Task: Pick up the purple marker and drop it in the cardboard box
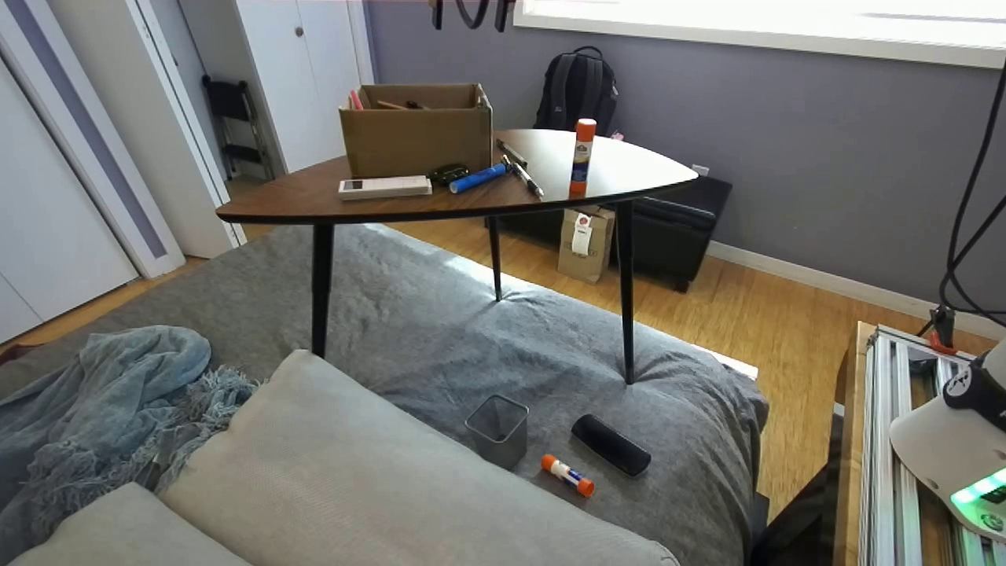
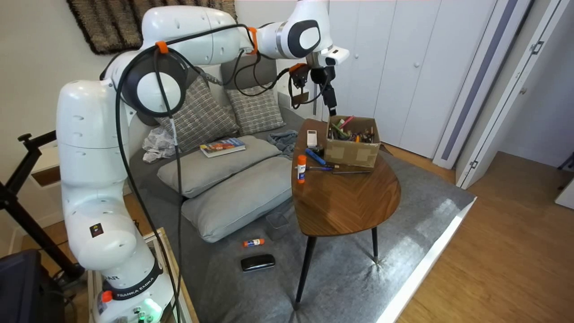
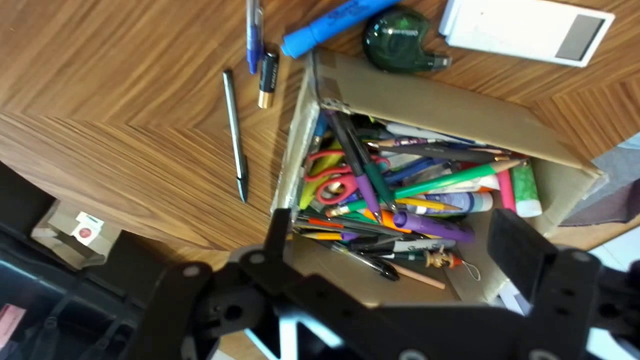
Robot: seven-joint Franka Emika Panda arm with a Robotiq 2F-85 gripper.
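Here, the gripper hangs above the box, fingers spread wide; in the wrist view, the purple marker lies inside among pens, below the gap those fingers leave.

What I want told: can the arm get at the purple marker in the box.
Probably yes: the fingers stand apart above the open box, and the purple marker lies largely uncovered inside.

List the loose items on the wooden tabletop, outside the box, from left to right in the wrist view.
Grey pen, blue-ended pen, black-and-copper battery, blue marker, dark green dispenser, white rectangular device.
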